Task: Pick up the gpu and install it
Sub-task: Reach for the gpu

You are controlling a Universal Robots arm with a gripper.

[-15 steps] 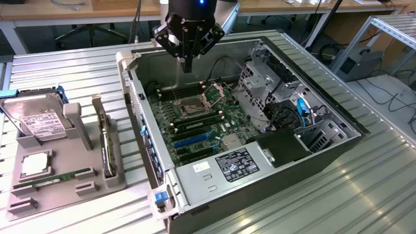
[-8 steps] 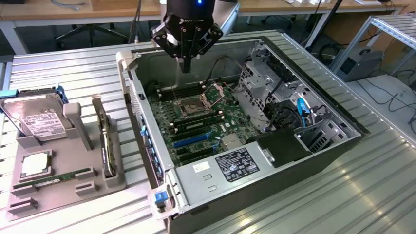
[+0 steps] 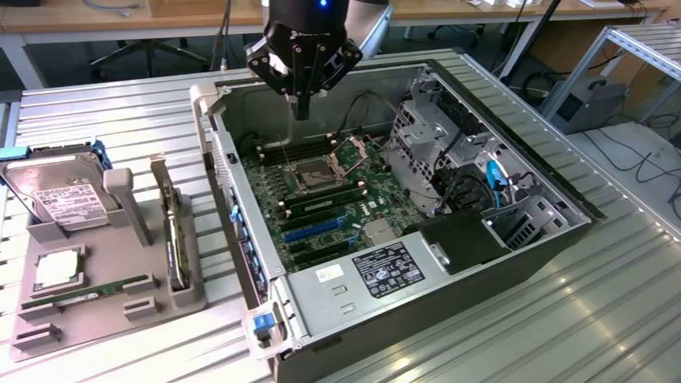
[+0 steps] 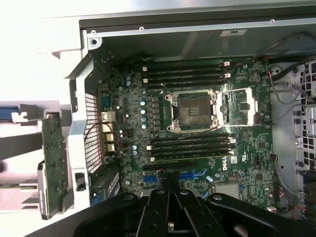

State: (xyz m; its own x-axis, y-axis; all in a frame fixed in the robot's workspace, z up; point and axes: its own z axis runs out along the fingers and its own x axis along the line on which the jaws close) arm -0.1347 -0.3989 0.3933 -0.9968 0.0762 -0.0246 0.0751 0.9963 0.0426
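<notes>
Closest to the wrist camera, the black, multi-link metal tool (image 4: 170, 185) is seen clenched, its fingers pressed together with nothing held between them. A ribbed, silver aluminium counter (image 3: 532, 319) carries everything. On it a large black-and-silver computer case (image 3: 319, 303) is laid on its side with the panel off, and a green motherboard (image 3: 319, 199) with an open processor socket is exposed inside. In the exterior view the tool is hung above the rear part of this board, well apart from the parts waiting outside the case. Just beside the case, on the exterior view's left, a grey plastic holder (image 3: 85, 319) is set, with a silver hard drive with a white label (image 3: 64, 199) propped in it. The slim, dark rectangular gpu (image 3: 171, 231) with its silver metal end bracket is stood on edge in the holder's slot nearest the case, untouched. Blue expansion slots (image 3: 311, 231) on the board are left bare.

The pick-up step is judged not yet begun. A grasp would call for the tool to be opened and brought over the card's thin upper edge, squarely aligned.
</notes>
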